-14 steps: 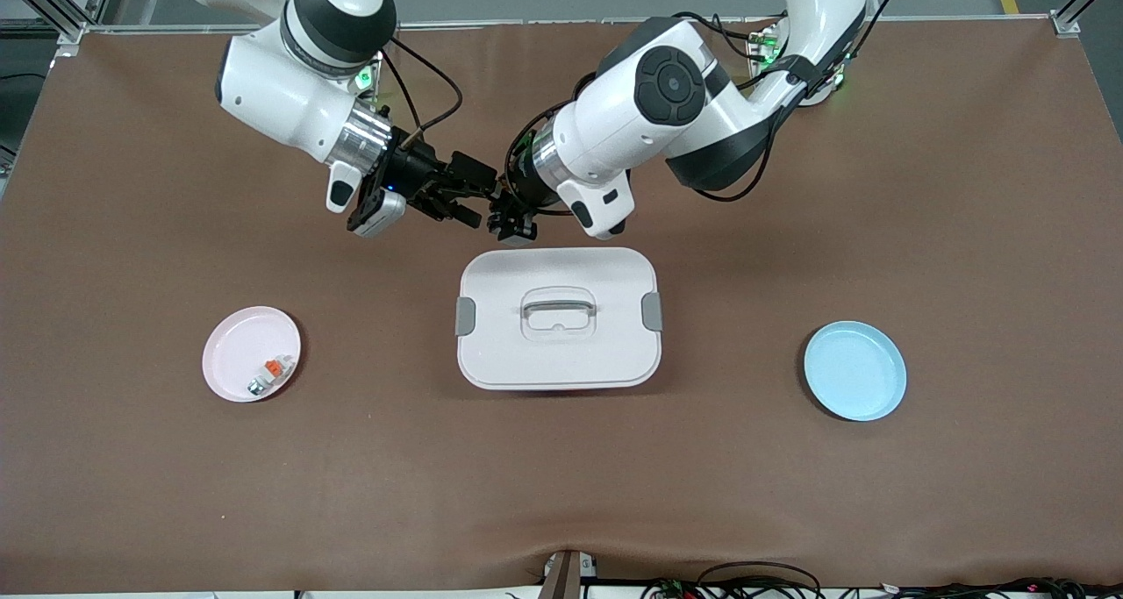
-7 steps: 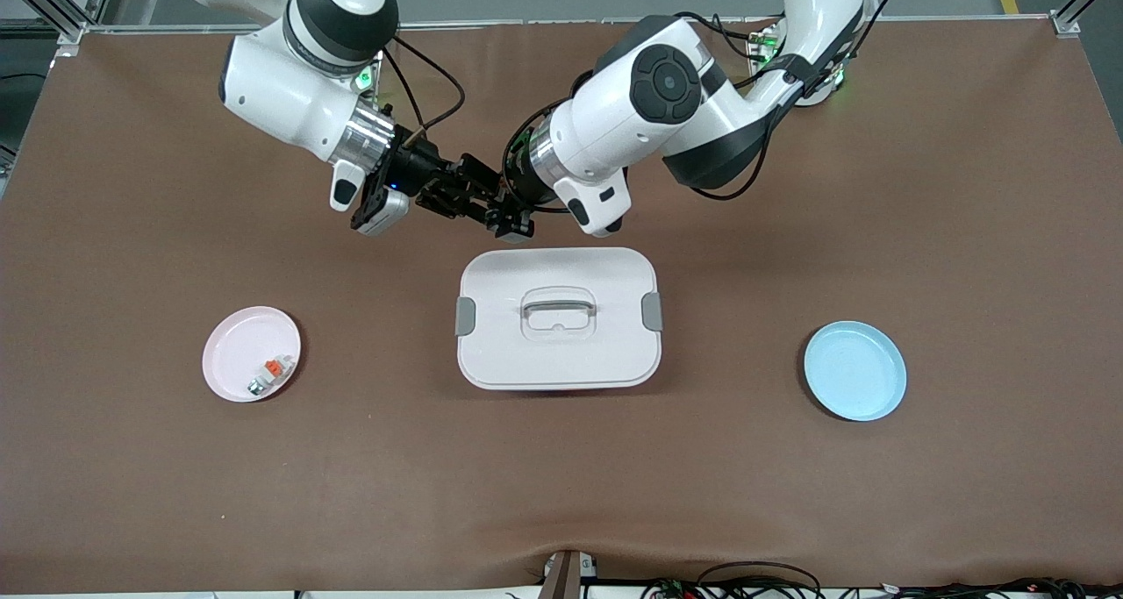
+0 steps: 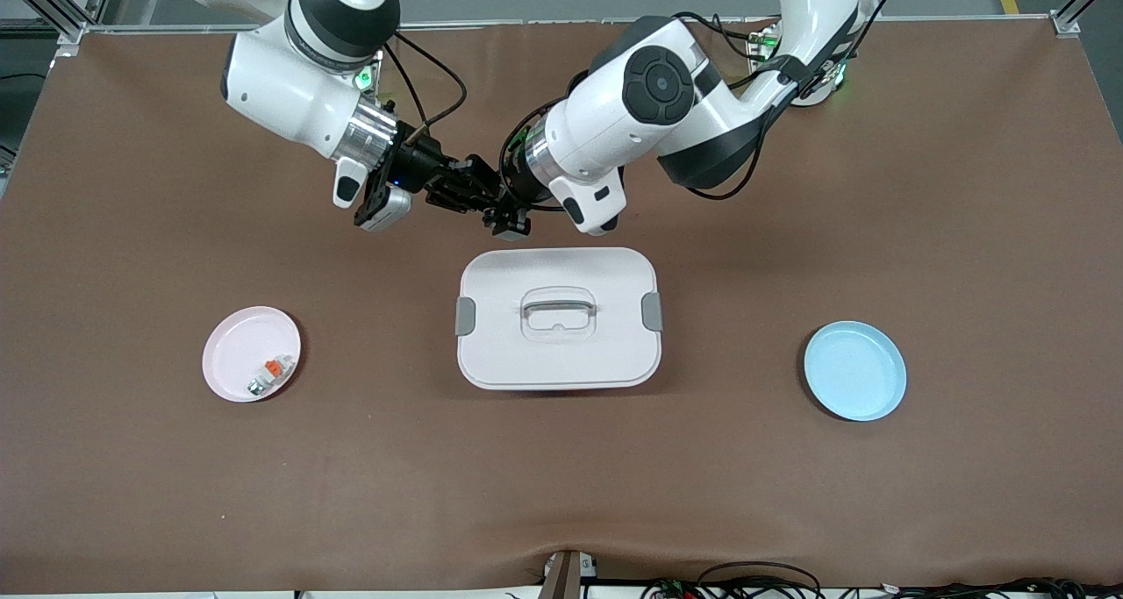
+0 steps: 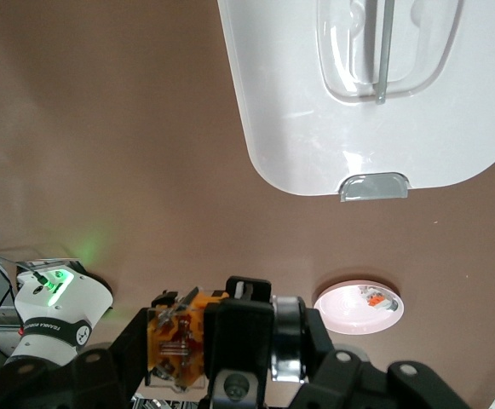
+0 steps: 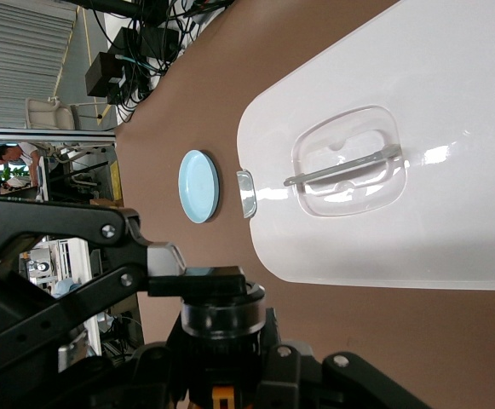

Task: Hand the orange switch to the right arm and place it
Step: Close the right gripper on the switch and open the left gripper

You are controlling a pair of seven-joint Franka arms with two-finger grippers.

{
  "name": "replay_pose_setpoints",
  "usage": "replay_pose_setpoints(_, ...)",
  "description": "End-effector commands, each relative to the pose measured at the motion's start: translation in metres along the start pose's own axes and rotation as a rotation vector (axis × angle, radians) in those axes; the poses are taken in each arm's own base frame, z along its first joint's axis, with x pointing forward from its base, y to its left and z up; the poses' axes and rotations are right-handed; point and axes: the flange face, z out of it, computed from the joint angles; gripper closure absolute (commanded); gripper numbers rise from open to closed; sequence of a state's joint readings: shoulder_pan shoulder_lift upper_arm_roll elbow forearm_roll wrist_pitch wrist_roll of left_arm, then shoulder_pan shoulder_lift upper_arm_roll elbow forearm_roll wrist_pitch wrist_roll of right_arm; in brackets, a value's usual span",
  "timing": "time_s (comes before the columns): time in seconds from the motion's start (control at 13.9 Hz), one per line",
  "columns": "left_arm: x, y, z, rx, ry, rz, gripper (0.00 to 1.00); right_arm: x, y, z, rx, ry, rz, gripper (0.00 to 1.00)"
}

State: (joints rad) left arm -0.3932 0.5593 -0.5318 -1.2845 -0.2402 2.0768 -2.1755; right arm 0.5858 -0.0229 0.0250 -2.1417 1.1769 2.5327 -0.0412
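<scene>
The orange switch (image 3: pixel 488 208) hangs in the air over the bare table, just past the white box's edge on the robots' side. In the left wrist view it shows an orange, coppery end (image 4: pixel 177 342) and a metal ring. My left gripper (image 3: pixel 503 217) (image 4: pixel 238 339) is shut on it. My right gripper (image 3: pixel 467 196) meets it from the right arm's end and is shut on the same part. In the right wrist view the switch's black body with a clear ring (image 5: pixel 223 317) sits between the fingers of that gripper (image 5: pixel 227 368).
A white lidded box (image 3: pixel 558 353) (image 4: pixel 290 128) (image 5: pixel 451 221) with a handle lies mid-table below the grippers. A pink plate (image 3: pixel 230 346) (image 4: pixel 341 308) holding a small white-grey piece with an orange cap (image 3: pixel 274 368) is toward the right arm's end. A blue plate (image 3: pixel 855 371) (image 5: pixel 198 186) lies toward the left arm's end.
The right gripper has moved in to the left gripper and closed on the switch. The left arm has shifted slightly toward it, still holding the switch.
</scene>
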Motion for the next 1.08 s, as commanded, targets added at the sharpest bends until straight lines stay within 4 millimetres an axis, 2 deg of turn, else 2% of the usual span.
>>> replay_pose_setpoints(0.0, -0.010, -0.006, 0.000, 0.014, -0.022, 0.015, 1.00, -0.011, -0.003, -0.002, 0.018, -0.003, 0.032, 1.00)
replay_pose_setpoints(0.14, -0.009, -0.005, 0.000, 0.015, -0.022, 0.011, 1.00, -0.012, -0.004, -0.001, 0.018, -0.004, 0.034, 1.00)
replay_pose_setpoints(0.22, -0.010, -0.005, -0.001, 0.014, -0.023, 0.011, 0.89, -0.013, -0.004, -0.001, 0.018, -0.006, 0.033, 1.00)
replay_pose_setpoints(0.36, -0.010, -0.005, -0.006, 0.006, -0.025, 0.013, 0.40, -0.011, -0.004, -0.002, 0.019, -0.004, 0.034, 1.00)
replay_pose_setpoints(0.43, -0.010, -0.004, -0.010, 0.002, -0.025, 0.017, 0.00, -0.011, -0.004, -0.002, 0.019, -0.004, 0.034, 1.00)
replay_pose_setpoints(0.86, -0.010, -0.003, -0.033, -0.041, -0.015, 0.033, 0.00, -0.009, -0.009, -0.004, 0.026, -0.002, 0.022, 1.00)
replay_pose_setpoints(1.01, 0.008, 0.007, -0.038, -0.032, 0.033, 0.027, 0.00, -0.006, -0.015, -0.008, 0.003, -0.031, -0.066, 1.00)
